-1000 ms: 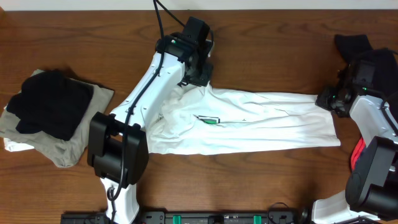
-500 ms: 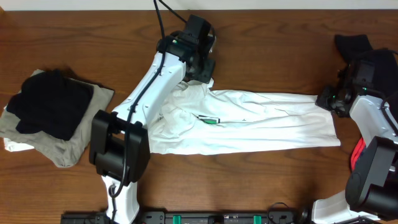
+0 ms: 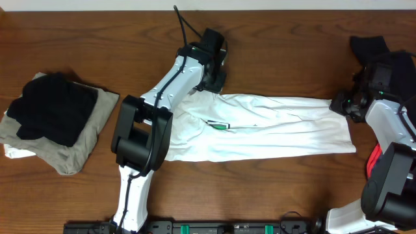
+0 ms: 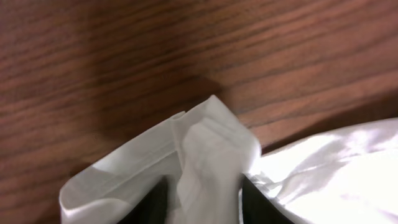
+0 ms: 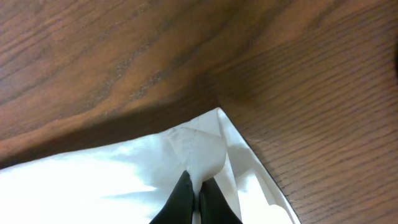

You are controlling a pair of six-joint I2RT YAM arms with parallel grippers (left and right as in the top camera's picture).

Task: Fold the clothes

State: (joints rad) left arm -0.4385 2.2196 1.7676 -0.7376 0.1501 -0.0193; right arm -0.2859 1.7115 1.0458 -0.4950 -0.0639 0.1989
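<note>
The right arm holds one large white T-shirt [image 3: 279, 127], which lies stretched in a long, flattened band across the middle of the brown wood-grain table [image 3: 292, 58], its soft cloth faintly creased along its length and carrying a small green logo [image 3: 221, 126] left of centre. At the shirt's upper left corner the left gripper [image 3: 211, 73] points down at the cloth. In the left wrist view its dark fingers [image 4: 155, 200] stand on either side of a bunched, folded peak of white fabric with a hemmed edge, and they are still closing on it, though only their tips show. At the shirt's right end the right gripper [image 3: 339, 104] has its slim black fingertips pressed together on a pointed corner of the same white cloth, which shows a stitched hem and a crisp triangular fold in the right wrist view. Well apart on the table's left side sits a rumpled black garment [image 3: 52, 107] on top of a beige cloth [image 3: 91, 127]. Another dark garment [image 3: 367, 45] lies crumpled at the far right edge, behind the right arm, and a red strip [image 3: 374, 161] shows beside that arm lower down.
</note>
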